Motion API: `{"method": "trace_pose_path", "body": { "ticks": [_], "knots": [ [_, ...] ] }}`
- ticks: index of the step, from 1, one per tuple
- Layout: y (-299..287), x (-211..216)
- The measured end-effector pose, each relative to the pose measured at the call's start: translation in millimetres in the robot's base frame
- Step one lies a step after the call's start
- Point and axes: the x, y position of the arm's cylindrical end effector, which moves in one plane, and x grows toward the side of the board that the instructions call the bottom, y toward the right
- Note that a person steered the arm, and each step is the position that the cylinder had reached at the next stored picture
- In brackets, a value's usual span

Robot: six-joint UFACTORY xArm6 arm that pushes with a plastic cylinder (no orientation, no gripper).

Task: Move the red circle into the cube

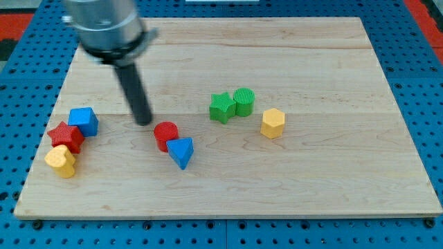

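Red circle (165, 133) touching blue triangle (181, 151), my tip (143, 122) just left

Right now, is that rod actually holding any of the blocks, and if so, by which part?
Nothing is held. My tip stands free on the board, just left of the red circle, not touching it.

red circle (165, 134), blue cube (84, 121)

Evenly and brightly lit from overhead; soft, short shadows beneath the small coloured blocks on the pale wooden board (332, 180). Motion-blurred: the grey arm housing (104, 24) at the view's top left.
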Motion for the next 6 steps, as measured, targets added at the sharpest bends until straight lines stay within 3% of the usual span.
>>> {"method": "trace_pose_path", "body": {
  "ticks": [1, 2, 3, 5, 6],
  "knots": [
    [73.1, 18.6],
    [56.8, 50.3],
    [-1.0, 54.7],
    [69.5, 39.8],
    [32.2, 31.1]
  ]
}}
